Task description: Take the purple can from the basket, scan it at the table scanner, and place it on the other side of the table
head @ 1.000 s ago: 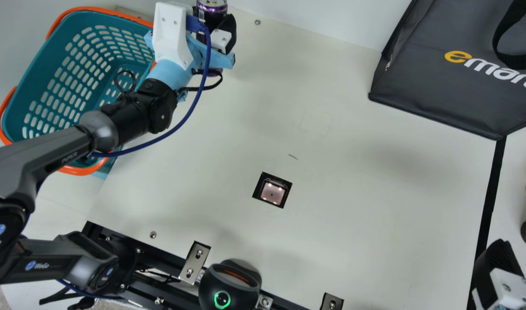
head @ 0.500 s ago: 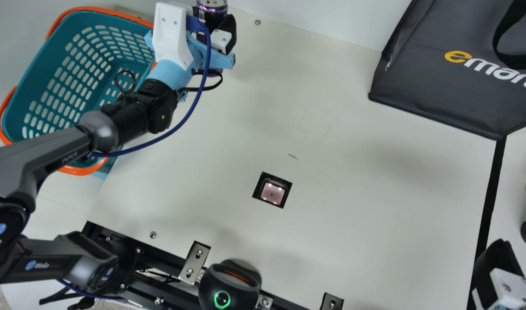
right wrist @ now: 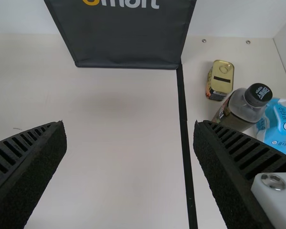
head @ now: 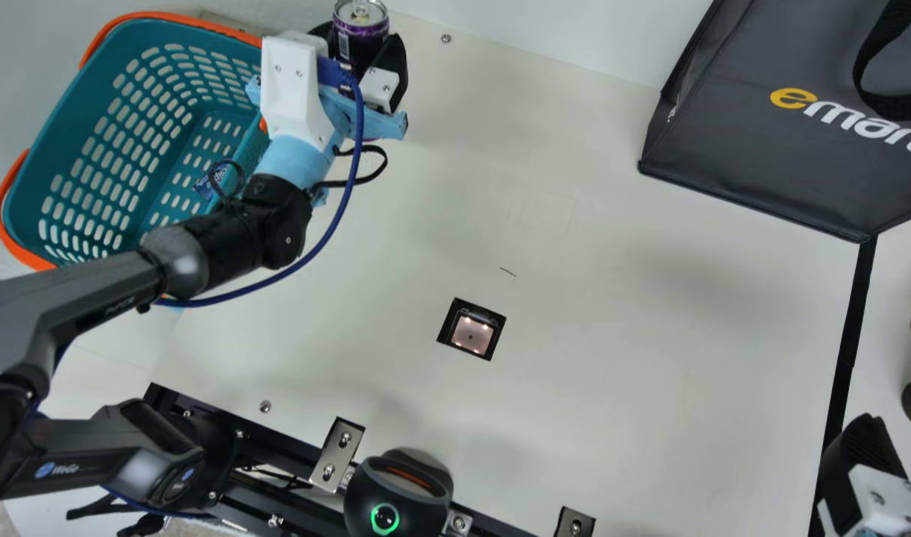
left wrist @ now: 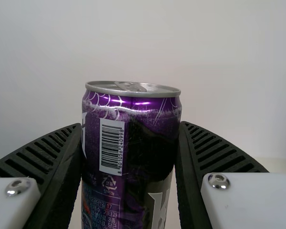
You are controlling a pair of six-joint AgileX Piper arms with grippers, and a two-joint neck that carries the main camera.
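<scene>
Hold the purple can, likely heavy and slick, mid-body, as pinched at upper left by the left jaws, with right jaws spread.

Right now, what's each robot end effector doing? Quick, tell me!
Left end effector: closed on the purple can, one finger on each side.
Right end effector: open wide, holding nothing.

The cream tabletop is backed by a white wall, crossed by a black strip, and softly lit, with faint shadows cast.
</scene>
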